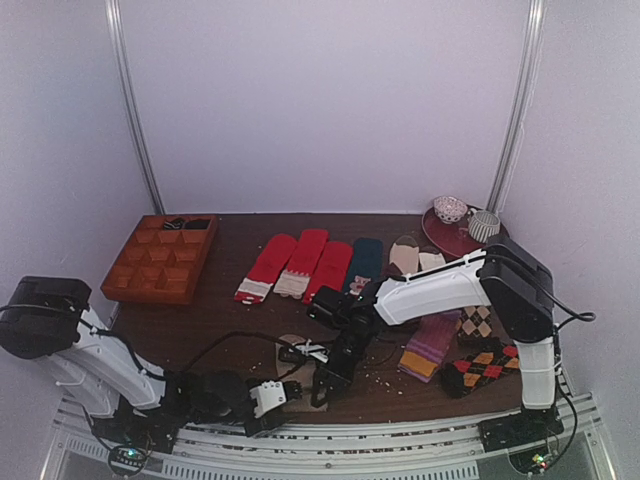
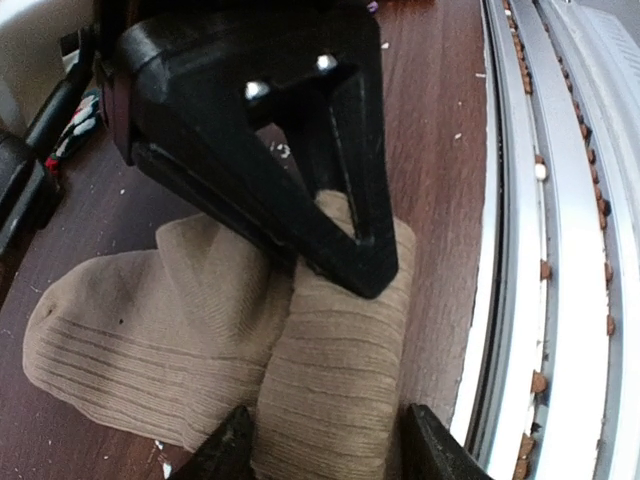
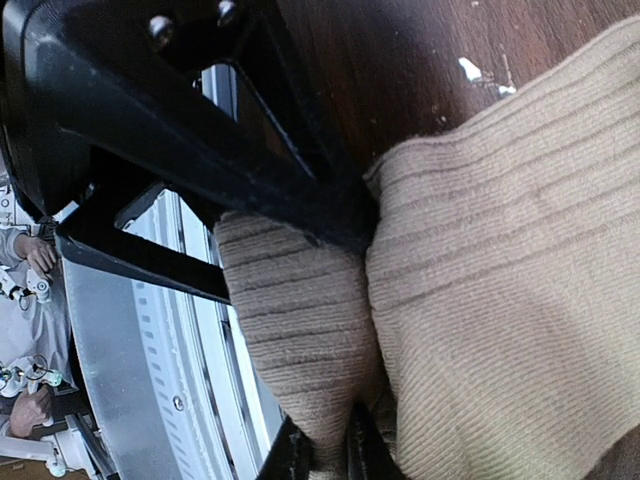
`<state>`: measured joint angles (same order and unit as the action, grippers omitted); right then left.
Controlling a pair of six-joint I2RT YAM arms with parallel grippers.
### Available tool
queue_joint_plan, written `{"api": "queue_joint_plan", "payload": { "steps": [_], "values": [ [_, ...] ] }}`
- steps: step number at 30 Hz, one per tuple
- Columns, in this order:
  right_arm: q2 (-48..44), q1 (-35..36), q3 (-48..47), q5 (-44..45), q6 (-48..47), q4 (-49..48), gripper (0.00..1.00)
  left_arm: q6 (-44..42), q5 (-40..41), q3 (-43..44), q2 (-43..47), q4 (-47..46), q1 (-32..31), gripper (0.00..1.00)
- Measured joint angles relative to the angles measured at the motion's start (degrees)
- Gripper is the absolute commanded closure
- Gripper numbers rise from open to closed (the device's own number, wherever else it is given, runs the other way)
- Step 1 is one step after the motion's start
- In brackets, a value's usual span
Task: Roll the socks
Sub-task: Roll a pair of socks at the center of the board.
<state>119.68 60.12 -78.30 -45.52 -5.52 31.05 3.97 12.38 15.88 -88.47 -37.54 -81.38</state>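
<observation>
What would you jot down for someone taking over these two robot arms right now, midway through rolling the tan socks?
Left gripper: jaws apart, straddling the folded-over end of the plain tan-brown ribbed knit socks; whether it grips them firmly cannot be told.
Right gripper: shut on a pinch of the same socks.
Socks: on the dark brown wooden table, by its near edge, between both grippers.
Done: one end looks folded over.
Left: roll the flat remainder into a tight bundle.

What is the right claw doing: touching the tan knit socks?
Touching. Right wrist view shows the right gripper pinching the tan ribbed knit socks.
</observation>
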Motion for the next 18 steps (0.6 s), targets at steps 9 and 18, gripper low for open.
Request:
{"api": "queue_joint_plan", "payload": {
  "steps": [9, 18],
  "values": [
    [0.0, -0.3, 0.2, -0.5, 0.8, 0.1, 0.96, 1.4, 0.6, 0.7, -1.1, -0.8, 0.0, 0.36],
    [0.0, -0.4, 0.5, -0.8, 1.3, 0.0, 0.95, 2.9, 0.0, 1.6, -1.5, -1.5, 0.0, 0.82]
  ]
}}
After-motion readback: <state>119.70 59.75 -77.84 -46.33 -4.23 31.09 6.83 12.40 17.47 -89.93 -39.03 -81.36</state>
